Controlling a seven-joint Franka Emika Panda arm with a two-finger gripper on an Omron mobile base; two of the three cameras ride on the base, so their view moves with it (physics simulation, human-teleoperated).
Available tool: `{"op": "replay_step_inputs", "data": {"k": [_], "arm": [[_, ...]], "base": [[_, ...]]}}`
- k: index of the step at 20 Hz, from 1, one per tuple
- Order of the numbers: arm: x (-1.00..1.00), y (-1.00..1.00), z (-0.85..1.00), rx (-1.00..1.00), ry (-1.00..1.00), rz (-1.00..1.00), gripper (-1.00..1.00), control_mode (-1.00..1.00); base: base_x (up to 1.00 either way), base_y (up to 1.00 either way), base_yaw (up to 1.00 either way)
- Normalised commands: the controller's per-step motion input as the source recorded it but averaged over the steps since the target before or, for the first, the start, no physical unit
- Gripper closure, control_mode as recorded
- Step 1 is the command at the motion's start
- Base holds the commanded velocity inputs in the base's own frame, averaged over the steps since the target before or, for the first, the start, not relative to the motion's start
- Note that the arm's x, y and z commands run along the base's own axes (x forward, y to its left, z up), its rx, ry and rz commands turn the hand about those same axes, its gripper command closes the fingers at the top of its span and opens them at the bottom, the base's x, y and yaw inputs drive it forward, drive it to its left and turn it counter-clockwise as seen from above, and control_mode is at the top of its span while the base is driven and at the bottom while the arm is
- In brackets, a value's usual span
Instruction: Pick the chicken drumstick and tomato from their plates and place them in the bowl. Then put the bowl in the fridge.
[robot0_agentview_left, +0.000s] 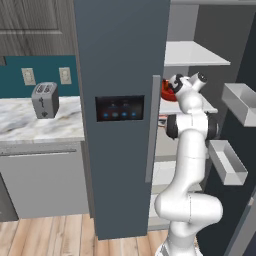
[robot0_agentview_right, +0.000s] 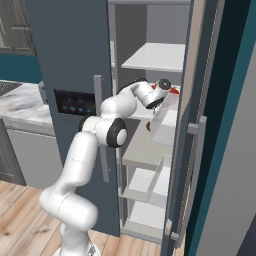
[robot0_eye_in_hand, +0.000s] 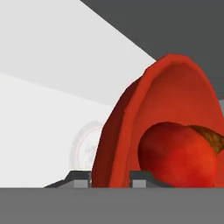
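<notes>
Far left, a toaster (robot0_agentview_left: 45, 100) stands on the counter (robot0_agentview_left: 25, 127), well apart from the work. Next comes the fridge (robot0_agentview_left: 120, 60), its closed door with the black display facing the base and the other door swung wide. The arm reaches into the open side, where the bowl (robot0_agentview_left: 167, 90) shows as a red edge at a white shelf (robot0_agentview_left: 192, 54) level behind the wrist. In the hand view the end effector (robot0_eye_in_hand: 111, 178) straddles the bowl's rim, one fingertip (robot0_eye_in_hand: 81, 177) outside the wall and one inside; whether it pinches the rim or has just let go cannot be told. The tomato (robot0_eye_in_hand: 177, 153) lies in the bowl with the drumstick (robot0_eye_in_hand: 210, 138) behind it. The step looks like setting the bowl down: make sure it sits flat and fully on the shelf, spread the fingers clear of the rim, then draw straight back without tipping it.
</notes>
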Motion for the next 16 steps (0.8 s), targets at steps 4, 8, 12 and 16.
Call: {"op": "replay_step_inputs", "data": {"k": [4, 8, 12, 16], "arm": [[0.21, 0.01, -0.06, 0.00, -0.01, 0.09, -1.00, -1.00], [0.05, 0.00, 0.00, -0.04, -0.02, 0.05, -1.00, -1.00], [-0.08, 0.06, 0.00, -0.02, -0.07, 0.07, -1.00, -1.00], [-0.43, 0.18, 0.03, -0.01, -0.05, 0.05, -1.00, -1.00]], "base": [[0.00, 0.00, 0.00], [0.00, 0.00, 0.00], [0.00, 0.00, 0.00], [0.00, 0.00, 0.00]]}}
